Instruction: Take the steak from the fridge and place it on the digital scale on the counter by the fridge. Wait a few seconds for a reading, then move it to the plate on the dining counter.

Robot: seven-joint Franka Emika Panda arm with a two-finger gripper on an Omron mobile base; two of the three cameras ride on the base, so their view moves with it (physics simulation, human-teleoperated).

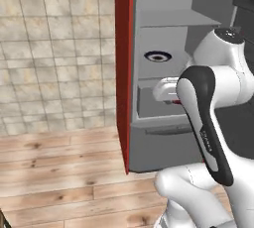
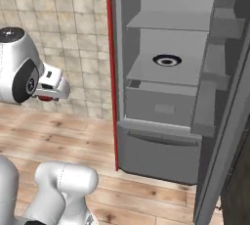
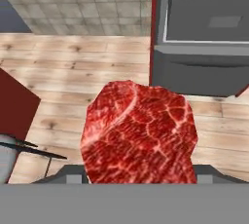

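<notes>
Steak (image 3: 138,133) held in the gripper (image 3: 138,172), big and close in the hand view, marbled bright red, a finger showing on each side of its lower edge. Gripper closed on it, to judge by the meat hanging free above the wooden floor (image 3: 73,67) with nothing else under it; fingers standing wide apart on either side of the meat.

Landmark: the fridge (image 2: 166,101), door (image 2: 224,121) swung wide open. In the right base view, gripper (image 2: 46,97) outside the fridge, well to the left of its red side edge (image 2: 112,72), in front of the tiled wall (image 2: 68,23), above the floor. A sliver of red steak (image 2: 45,99) showing under the white hand. In the left base view, hand partly hidden behind the arm's dark elbow joint, seen against the fridge's drawer; a small red trace of steak (image 1: 176,102) at its lower edge.

Inside the fridge: upper shelf (image 2: 168,21), middle shelf (image 2: 166,70) with a round plate-like dish (image 2: 167,60), dark ring around a white ring and dark centre, lying flat near the shelf's middle. Same dish (image 1: 158,56) visible in the left base view. Below that shelf a grey drawer (image 2: 163,104), closed, then a lower front panel (image 2: 158,153) down to the floor. Door bins (image 2: 215,72) lined up on the inside of the open door, right of the shelves.

In the hand view, fridge drawer (image 3: 209,21) above and right of the steak, red corner of some cabinet (image 3: 17,106) at the left edge.
</notes>
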